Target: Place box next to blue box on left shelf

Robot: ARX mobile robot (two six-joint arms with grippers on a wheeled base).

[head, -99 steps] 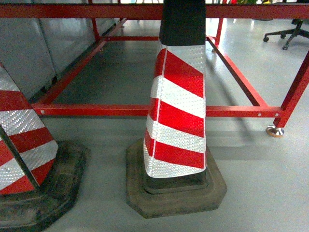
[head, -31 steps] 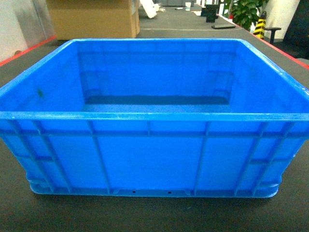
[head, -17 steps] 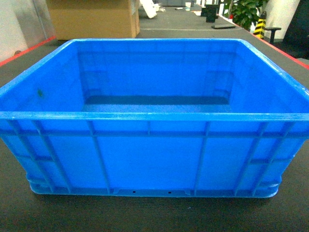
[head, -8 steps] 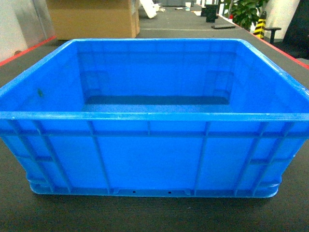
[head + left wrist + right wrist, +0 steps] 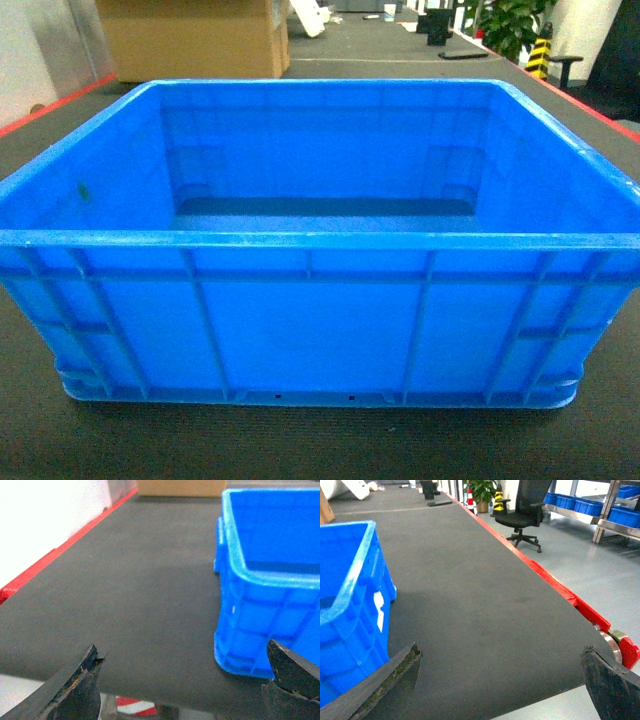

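Left claw (image 5: 182, 690): jaws spread wide, only the two dark worn fingertips (image 5: 75, 690) showing at the bottom corners of the left wrist view. Nothing between them; they touch nothing. It sits low in front of the near left corner of the large bright blue rectangular plastic crate (image 5: 320, 250), the right fingertip near that corner but apart from it.

Right claw (image 5: 500, 685): likewise wide open and empty, dark fingertips (image 5: 385, 685) at the bottom corners of its view. The crate's right end wall lies to the left of it, not in contact.

Crate stands upright on the dark grey matte tabletop (image 5: 140, 595), long ribbed wall facing the head camera, thick rim level, inside empty. A red edge strip (image 5: 560, 592) runs along the tabletop's right side, another along the left. Brown cardboard box (image 5: 190, 38) sits behind the crate at the far left. Black office chair (image 5: 522, 510) on the floor beyond the right edge.

Versus half a second earlier in the head view: crate position and orientation unchanged; no arm visible in either frame.
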